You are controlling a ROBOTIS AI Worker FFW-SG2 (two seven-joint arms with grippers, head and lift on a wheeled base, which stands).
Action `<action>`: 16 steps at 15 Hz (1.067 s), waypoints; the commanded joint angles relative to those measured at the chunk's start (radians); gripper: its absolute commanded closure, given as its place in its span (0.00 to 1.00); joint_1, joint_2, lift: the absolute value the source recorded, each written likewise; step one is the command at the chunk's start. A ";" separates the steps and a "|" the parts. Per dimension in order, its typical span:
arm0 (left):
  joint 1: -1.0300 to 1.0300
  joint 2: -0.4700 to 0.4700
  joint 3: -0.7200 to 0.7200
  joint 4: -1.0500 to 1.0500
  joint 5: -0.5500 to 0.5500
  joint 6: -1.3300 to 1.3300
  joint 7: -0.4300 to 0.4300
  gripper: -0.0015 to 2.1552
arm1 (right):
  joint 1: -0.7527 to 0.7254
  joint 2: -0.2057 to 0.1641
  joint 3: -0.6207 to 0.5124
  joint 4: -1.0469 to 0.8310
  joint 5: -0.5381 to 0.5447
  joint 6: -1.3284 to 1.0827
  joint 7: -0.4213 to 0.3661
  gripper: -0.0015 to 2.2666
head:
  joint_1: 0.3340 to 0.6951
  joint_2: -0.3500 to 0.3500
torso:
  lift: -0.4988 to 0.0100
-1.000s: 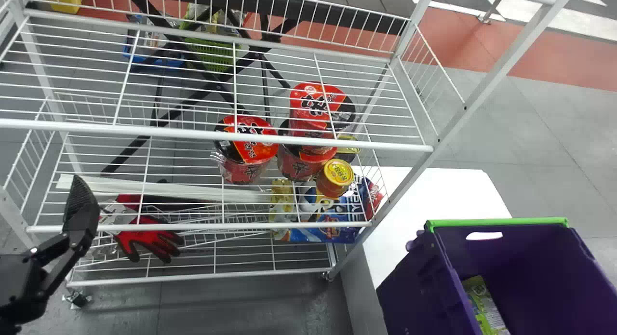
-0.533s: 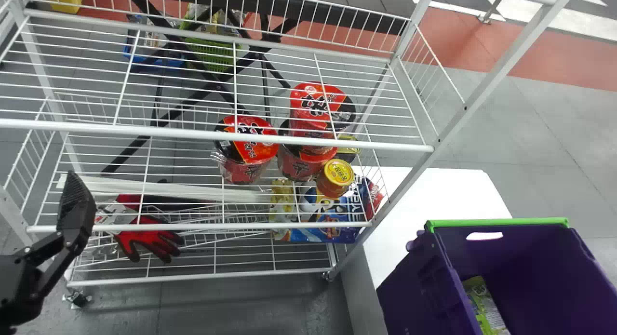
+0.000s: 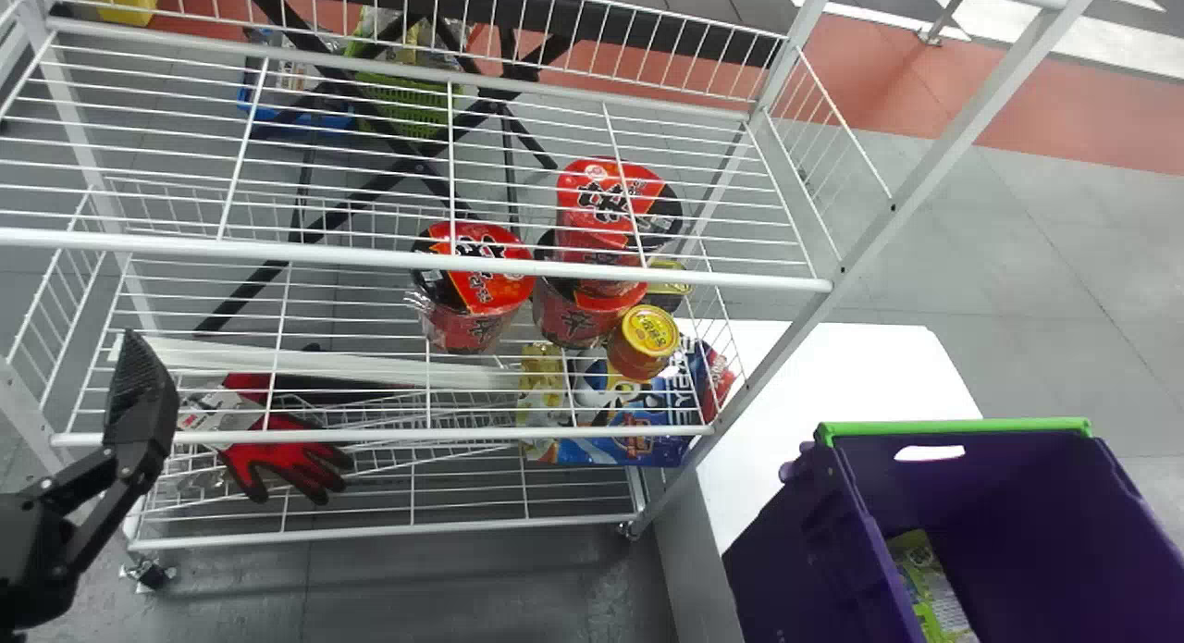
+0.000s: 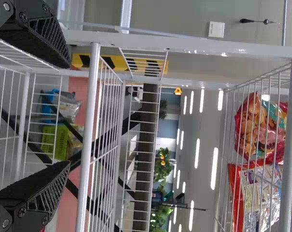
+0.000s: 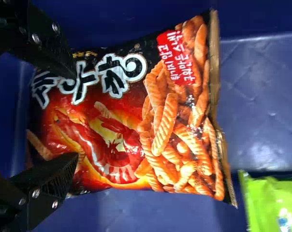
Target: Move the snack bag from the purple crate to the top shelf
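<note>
Showing right fingers [image 5: 49, 183] spread wide over snack bag [image 5: 136, 135] in purple crate [image 3: 805, 550], left fingers [image 3: 139, 398] well apart, empty, near wire rack [image 3: 277, 252].

And there they are, three round red-and-black noodle cups [image 3: 476, 268], two stacked, toward the right end of the middle white wire shelf [image 3: 370, 435]! A small round yellow-lidded tub [image 3: 647, 333] sits just in front. Down below, red-and-black fabric gloves [image 3: 287, 463] lie toward the left, a shiny blue printed pouch [image 3: 638, 444] toward the front right corner.
</note>
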 commanded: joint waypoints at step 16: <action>-0.009 -0.005 -0.001 0.010 0.003 0.015 -0.001 0.05 | 0.011 0.007 0.035 -0.020 0.013 -0.102 -0.068 0.71 | 1.00 0.00 | 0.11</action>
